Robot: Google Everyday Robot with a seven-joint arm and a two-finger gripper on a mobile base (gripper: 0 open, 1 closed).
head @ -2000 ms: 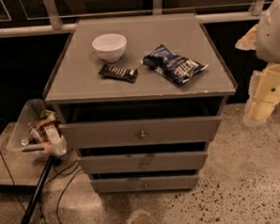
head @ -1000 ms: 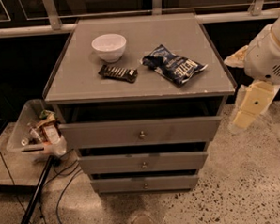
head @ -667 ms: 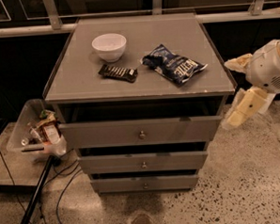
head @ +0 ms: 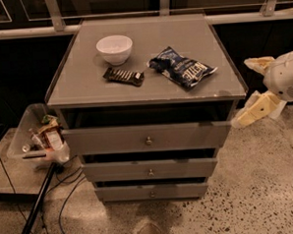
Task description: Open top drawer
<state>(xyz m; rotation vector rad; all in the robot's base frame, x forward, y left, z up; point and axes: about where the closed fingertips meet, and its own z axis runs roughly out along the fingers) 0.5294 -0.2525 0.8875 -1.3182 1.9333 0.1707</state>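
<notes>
The top drawer [head: 113,139] is the tallest grey front of three in a grey cabinet, with a small round metal knob [head: 148,140] at its centre. A dark gap shows between its front and the cabinet top. My gripper [head: 240,93] is at the right of the cabinet, level with its top right corner and apart from the knob. Its two cream fingers [head: 255,111] are spread, open and empty.
On the cabinet top [head: 85,78] lie a white bowl [head: 114,49], a dark snack bar [head: 123,76] and a blue chip bag [head: 182,68]. Two slimmer drawers [head: 115,172] sit below. A clear bin of trash [head: 38,137], a black pole and cables are on the floor at left.
My gripper has moved left and slightly down, from the right edge of view to right beside the cabinet's top right corner. The drawers and the things on top have not moved.
</notes>
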